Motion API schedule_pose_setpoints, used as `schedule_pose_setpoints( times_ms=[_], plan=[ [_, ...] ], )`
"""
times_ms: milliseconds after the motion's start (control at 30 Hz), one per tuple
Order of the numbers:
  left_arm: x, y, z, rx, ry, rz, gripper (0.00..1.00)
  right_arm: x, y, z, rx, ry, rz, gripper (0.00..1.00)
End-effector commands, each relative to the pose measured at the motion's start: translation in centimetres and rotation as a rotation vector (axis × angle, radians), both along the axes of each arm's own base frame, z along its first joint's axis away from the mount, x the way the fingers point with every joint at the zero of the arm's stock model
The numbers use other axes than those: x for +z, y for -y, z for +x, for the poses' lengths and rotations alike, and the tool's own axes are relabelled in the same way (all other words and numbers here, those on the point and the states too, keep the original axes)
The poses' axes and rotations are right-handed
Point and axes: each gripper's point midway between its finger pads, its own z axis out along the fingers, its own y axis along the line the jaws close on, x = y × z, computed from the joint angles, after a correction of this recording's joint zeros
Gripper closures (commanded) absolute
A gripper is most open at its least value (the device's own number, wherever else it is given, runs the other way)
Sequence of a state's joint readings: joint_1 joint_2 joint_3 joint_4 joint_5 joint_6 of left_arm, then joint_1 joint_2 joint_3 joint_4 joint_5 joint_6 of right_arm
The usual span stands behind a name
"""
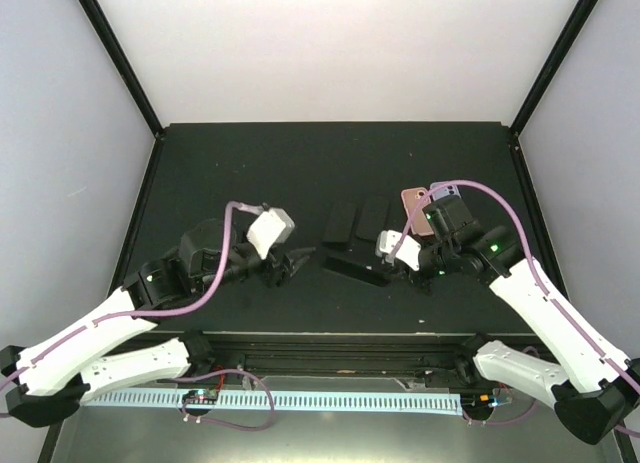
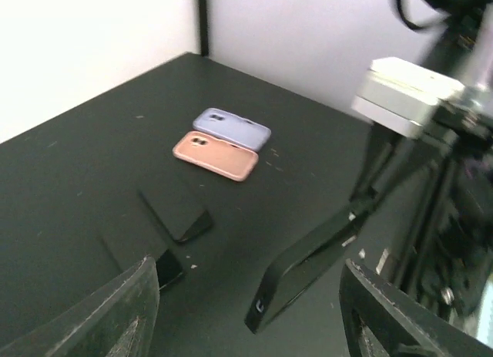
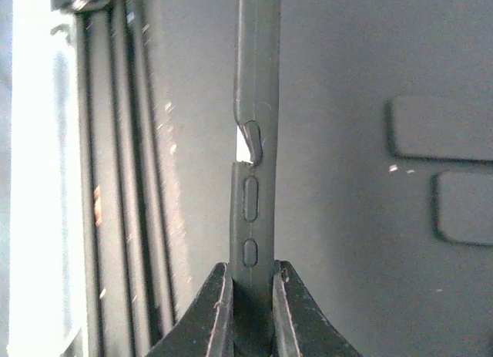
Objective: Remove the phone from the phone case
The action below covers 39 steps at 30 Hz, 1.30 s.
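Two hands out over the black worktop (image 1: 200, 163), facing each other across its near half. On the right: arm stretched in from the near right corner, forearm angled inward, right hand (image 1: 386, 257) pointing left, fingers (image 3: 218, 314) pinched tight on one end of the black phone case (image 1: 352, 270), one finger on each flat face, narrow side edge with its button slots turned up toward the wrist camera. Case held on edge and tilted, free end sloping down toward the worktop and toward the left arm; contact with the worktop not discernible. A small pale gap at a break partway along the side edge. Phone not separable by eye from the case. On the left: arm folded at the elbow, left hand (image 1: 297, 262) low and roughly level, aimed right, fingers (image 2: 127, 311) spread wide, gripping nothing, just short of the case's free end. Behind the held case, two black slabs (image 1: 340, 223) lying side by side. Farther right, a pink case (image 1: 415, 205) and a lavender case (image 1: 447, 191) touching, both partly hidden under the right arm.
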<state>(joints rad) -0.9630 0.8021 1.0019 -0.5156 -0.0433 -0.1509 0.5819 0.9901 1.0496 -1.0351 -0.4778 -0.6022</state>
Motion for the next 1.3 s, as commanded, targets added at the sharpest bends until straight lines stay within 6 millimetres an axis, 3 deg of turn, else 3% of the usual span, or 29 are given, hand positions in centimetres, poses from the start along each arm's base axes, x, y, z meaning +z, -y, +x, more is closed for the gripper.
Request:
schedule_pose_setpoints(
  times_ms=[0, 167, 333, 533, 733, 967, 1000, 1067, 1133, 1267],
  plan=[
    [-2.0, 2.1, -4.6, -0.324, 0.131, 0.196, 0.35, 0.9, 0.9, -4.1, 0.241, -0.035, -0.048, 0.99],
    [-3.9, 5.4, -8.4, -0.582, 0.143, 0.303, 0.37, 2.6, 1.0, -5.3, 0.323, -0.072, -0.063, 0.99],
    [-5.2, 7.3, -9.2, -0.660, 0.149, 0.344, 0.40, 4.7, 0.4, -6.9, 0.406, -0.093, -0.015, 0.99],
    [-5.2, 8.0, -9.5, -0.697, 0.129, 0.344, 0.45, 4.3, 0.5, -7.4, 0.427, -0.080, -0.056, 0.99],
    [-5.5, 8.6, -10.5, -0.749, 0.081, 0.321, 0.65, 4.8, 0.0, -7.1, 0.427, -0.053, -0.045, 0.99],
    [-5.7, 8.9, -10.2, -0.720, 0.023, 0.321, 0.89, 5.5, -0.7, -6.3, 0.391, -0.022, -0.004, 0.98],
    [-5.6, 8.9, -10.0, -0.704, 0.016, 0.317, 0.90, 5.7, -0.8, -6.1, 0.379, -0.011, 0.007, 0.92],
    [-5.3, 8.9, -9.5, -0.670, 0.009, 0.279, 0.92, 6.2, -1.0, -5.5, 0.335, 0.013, 0.027, 0.57],
    [-4.6, 8.8, -9.1, -0.635, 0.012, 0.221, 0.93, 7.1, -1.1, -5.1, 0.303, 0.056, 0.051, 0.40],
    [-2.6, 8.2, -7.9, -0.531, 0.023, 0.032, 0.94, 9.1, -1.0, -4.2, 0.231, 0.127, 0.099, 0.25]
  ],
)
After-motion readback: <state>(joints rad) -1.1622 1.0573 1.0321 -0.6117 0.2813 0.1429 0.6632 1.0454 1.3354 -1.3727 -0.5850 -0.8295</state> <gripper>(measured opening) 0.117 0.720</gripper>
